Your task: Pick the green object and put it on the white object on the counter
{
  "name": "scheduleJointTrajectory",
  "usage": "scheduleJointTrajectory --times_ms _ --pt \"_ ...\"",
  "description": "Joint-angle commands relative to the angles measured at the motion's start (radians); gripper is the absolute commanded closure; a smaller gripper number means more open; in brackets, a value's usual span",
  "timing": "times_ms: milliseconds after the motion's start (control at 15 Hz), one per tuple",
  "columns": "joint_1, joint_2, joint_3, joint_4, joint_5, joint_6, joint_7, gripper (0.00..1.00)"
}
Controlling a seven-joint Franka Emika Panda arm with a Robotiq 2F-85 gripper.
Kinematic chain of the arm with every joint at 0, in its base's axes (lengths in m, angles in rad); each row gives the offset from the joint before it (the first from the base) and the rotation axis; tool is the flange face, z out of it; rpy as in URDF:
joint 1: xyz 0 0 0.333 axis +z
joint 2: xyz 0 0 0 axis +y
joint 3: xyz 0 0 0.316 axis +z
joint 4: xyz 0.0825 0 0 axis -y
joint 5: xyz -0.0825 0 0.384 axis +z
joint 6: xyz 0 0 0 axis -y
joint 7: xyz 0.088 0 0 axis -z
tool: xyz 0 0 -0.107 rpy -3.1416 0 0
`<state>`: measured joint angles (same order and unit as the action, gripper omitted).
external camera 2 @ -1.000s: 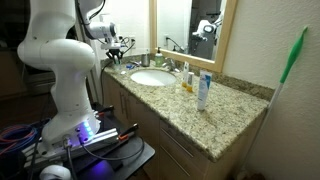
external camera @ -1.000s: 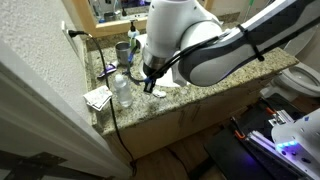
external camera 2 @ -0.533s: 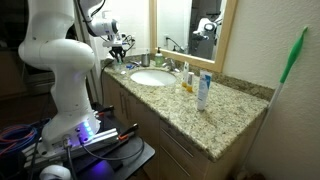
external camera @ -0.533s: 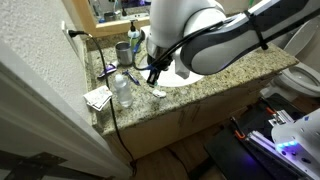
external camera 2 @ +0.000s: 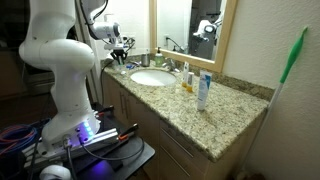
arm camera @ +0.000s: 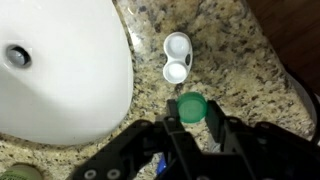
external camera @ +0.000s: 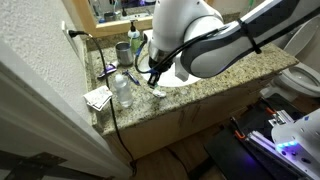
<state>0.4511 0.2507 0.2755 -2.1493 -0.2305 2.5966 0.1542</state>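
Observation:
In the wrist view my gripper [arm camera: 193,113] is shut on the green object [arm camera: 192,104], a small round teal-green cap between the two black fingertips. The white object [arm camera: 177,58], a flat white piece with two round hollows, lies on the speckled granite counter [arm camera: 245,70] just beyond the cap, close to the sink rim. A strip of bare counter separates cap and white piece. In an exterior view the gripper [external camera: 154,82] hangs low over the counter with the white piece [external camera: 158,91] just below it. The gripper also shows in an exterior view [external camera 2: 122,52] at the far end of the counter.
The large white sink basin [arm camera: 60,80] lies beside the white piece. A clear bottle [external camera: 122,88], folded printed paper [external camera: 97,98] and a green-grey cup [external camera: 122,50] stand near the wall end. A tube [external camera 2: 203,90] and small bottles [external camera 2: 186,80] stand beyond the sink.
The gripper has shifted a little along the counter away from the clear bottle, first rising slightly, then lowering toward the white piece. Nothing else has moved.

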Motion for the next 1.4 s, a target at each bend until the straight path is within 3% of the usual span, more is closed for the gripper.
scheduleJointTrajectory --times_ms 0,133,200,333,400,1000,1067,1200,1267,1333 --pt "-0.011 0.002 0.000 -0.051 0.000 0.080 0.019 0.92" --pt "-0.006 -0.009 0.003 -0.063 0.009 0.060 0.026 0.92" --pt "-0.006 0.007 0.002 -0.033 0.002 0.044 0.015 0.67" --pt "-0.005 0.007 0.003 -0.039 0.002 0.044 0.021 0.67" --pt "-0.004 0.007 0.003 -0.039 0.002 0.044 0.021 0.92" --pt "-0.003 0.029 -0.024 -0.065 -0.001 0.123 0.068 0.92" --pt "-0.004 0.023 -0.020 -0.049 0.003 0.084 0.055 0.67" --pt "-0.003 0.024 -0.021 -0.050 0.003 0.088 0.058 0.67" --pt "-0.003 0.024 -0.021 -0.051 0.003 0.089 0.058 0.92" --pt "-0.011 0.037 -0.014 -0.045 0.020 0.082 0.042 0.92"
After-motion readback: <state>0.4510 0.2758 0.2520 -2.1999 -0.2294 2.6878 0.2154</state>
